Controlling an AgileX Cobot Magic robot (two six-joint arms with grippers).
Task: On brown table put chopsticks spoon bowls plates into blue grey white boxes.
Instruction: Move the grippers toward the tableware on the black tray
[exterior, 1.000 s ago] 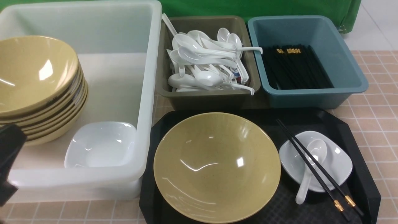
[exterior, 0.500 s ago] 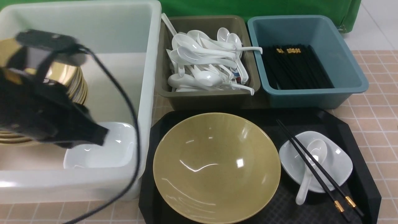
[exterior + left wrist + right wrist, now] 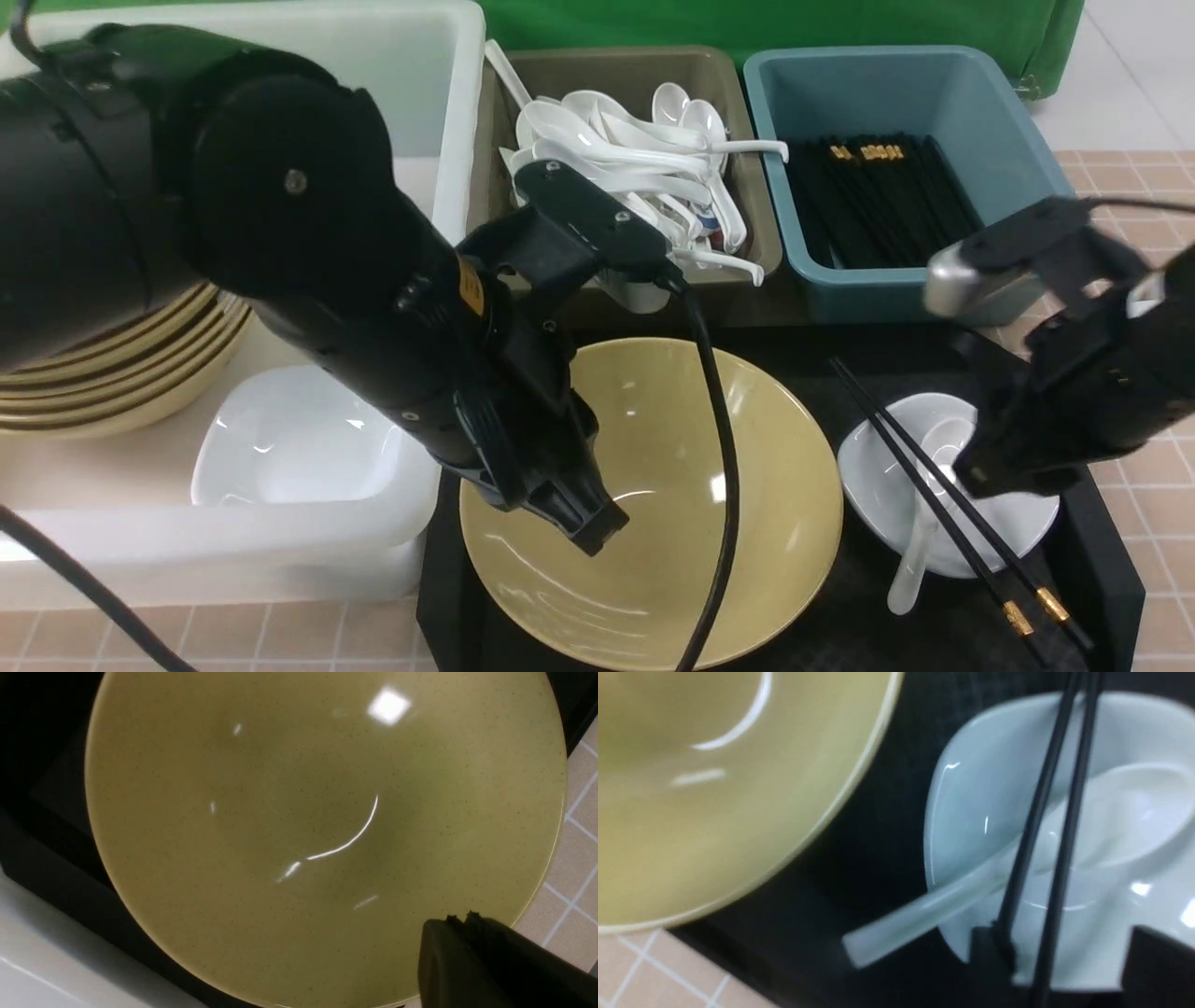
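chopsticks (image 3: 962, 541) laid diagonally, far-left to near-right, gold-banded ends nearest (thin, black) | spoon (image 3: 913, 551) handle pointed near-left | left gripper (image 3: 596, 527) seen clenched, empty | right gripper (image 3: 1064, 956) seen spread astride chopsticks

The yellow bowl (image 3: 775, 523) is glossy and finely speckled. The white dish (image 3: 873, 467) and spoon (image 3: 910, 569) look smooth and glazed. The black tray (image 3: 840, 625) has a rough, matt, gridded face. The chopsticks (image 3: 920, 485) are black with shiny gold bands. The white box (image 3: 448, 112) is translucent plastic. The grey-brown box (image 3: 738, 299) and teal box (image 3: 868, 294) are smooth and opaque. The bench (image 3: 308, 635) is dull tile.
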